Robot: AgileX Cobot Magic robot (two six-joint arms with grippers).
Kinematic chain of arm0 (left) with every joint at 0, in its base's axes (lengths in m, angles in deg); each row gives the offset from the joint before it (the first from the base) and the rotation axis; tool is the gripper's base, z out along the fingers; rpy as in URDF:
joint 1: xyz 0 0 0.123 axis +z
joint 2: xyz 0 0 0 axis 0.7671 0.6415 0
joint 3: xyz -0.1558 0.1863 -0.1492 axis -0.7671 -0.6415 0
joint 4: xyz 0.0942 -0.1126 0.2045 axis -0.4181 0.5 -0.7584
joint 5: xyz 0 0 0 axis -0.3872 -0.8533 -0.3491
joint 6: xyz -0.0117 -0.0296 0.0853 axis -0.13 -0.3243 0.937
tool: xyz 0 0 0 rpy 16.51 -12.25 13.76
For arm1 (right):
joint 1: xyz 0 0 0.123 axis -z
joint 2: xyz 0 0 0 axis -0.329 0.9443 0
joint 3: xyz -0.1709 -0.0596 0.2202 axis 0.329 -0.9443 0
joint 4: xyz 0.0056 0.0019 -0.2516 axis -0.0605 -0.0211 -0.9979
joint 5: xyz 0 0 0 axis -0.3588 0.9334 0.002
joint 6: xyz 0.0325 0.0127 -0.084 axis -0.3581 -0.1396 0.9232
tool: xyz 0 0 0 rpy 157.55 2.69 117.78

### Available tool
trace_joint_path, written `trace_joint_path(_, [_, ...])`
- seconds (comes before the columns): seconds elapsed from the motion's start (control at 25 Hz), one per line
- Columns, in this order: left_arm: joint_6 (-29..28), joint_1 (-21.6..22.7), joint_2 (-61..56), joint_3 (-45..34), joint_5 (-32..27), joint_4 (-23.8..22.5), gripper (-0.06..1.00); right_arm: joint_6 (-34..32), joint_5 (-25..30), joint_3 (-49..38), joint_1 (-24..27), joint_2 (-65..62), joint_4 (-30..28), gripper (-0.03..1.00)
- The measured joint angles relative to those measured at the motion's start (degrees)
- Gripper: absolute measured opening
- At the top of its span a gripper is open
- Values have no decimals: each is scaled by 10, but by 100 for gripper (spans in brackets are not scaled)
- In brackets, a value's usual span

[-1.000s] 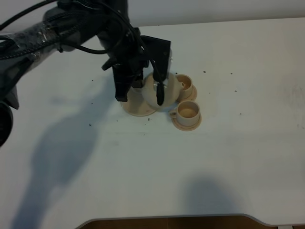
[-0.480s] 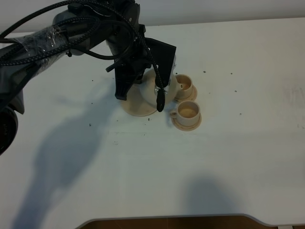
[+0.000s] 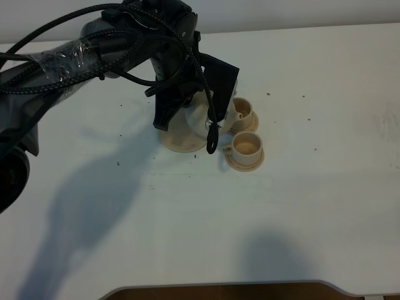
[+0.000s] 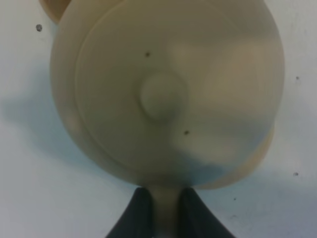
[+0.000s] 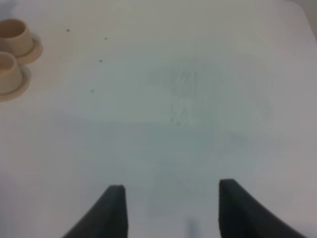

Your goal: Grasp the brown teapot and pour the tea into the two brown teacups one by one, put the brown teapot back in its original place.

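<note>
Smooth beige ceramic with a soft satin glaze covers the brown teapot [image 4: 208, 74], down to its lid knob [image 4: 163, 95], which carries a few dark specks. The far teacup [image 3: 242, 111], the near teacup [image 3: 247, 147] and the large saucer [image 3: 178, 140] share that pale glazed finish. The bench [image 3: 300, 206] is smooth, matt white, flecked with dark crumbs. Glossy, crinkled clear plastic film wraps the black left arm [image 3: 81, 53]. The left claw [image 4: 166, 218] and right claw [image 5: 171, 208] look like matt black plastic.

My left arm [image 3: 81, 50] is black, sheathed in crinkled clear plastic, with braided black cables [image 3: 50, 24] looping over it. The left gripper [image 4: 165, 196] and right gripper [image 5: 171, 191] both have dark, tapering fingers.
</note>
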Motion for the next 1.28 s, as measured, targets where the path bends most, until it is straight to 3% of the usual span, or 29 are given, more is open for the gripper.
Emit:
trace_joint_path(0.32, [0,-11,1,0,0,-13,11,0,0,0,0,0,0,44])
trace_joint_path(0.64, [-26,-22,5,0,-7,-67,11,0,0,0,0,0,0,44])
trace_joint_path(1.28, [-19,-22,8,0,16,-81,11,0,0,0,0,0,0,44])
